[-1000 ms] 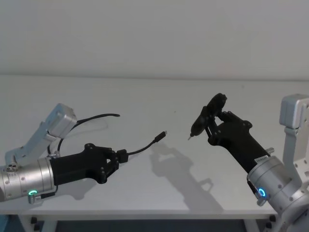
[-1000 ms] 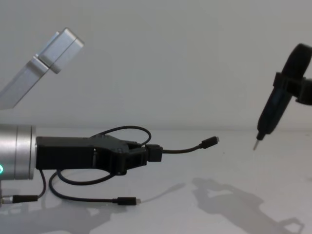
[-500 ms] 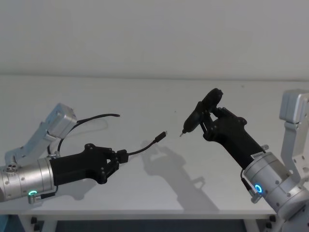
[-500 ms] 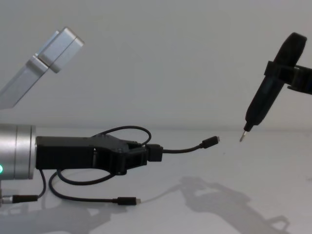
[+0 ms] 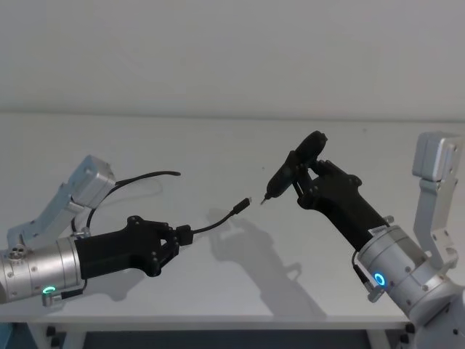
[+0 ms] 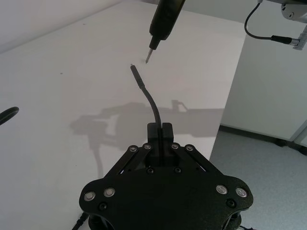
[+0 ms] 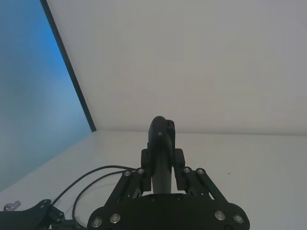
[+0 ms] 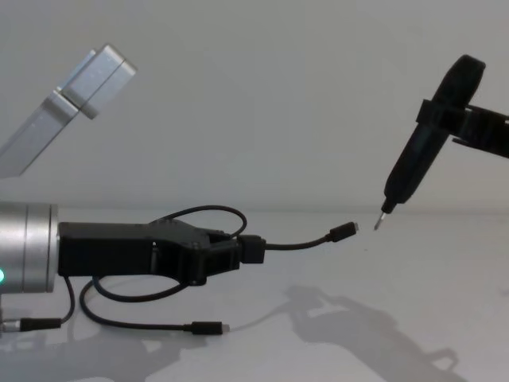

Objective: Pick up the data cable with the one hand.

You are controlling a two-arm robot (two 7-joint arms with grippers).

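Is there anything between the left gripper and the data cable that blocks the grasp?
No, nothing visible blocks it. The left gripper is shut on the data cable near one plug, and that end sticks out in the air toward the pen-like tool held by the right gripper. The rest of the cable lies looped on the table.

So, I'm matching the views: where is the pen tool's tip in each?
Head: the tip is at centre, just right of the cable plug.
Chest: tip right of centre.
Left wrist: tip near the top.
Right wrist: hidden; pen body seen.
Shared landmark: the plug.
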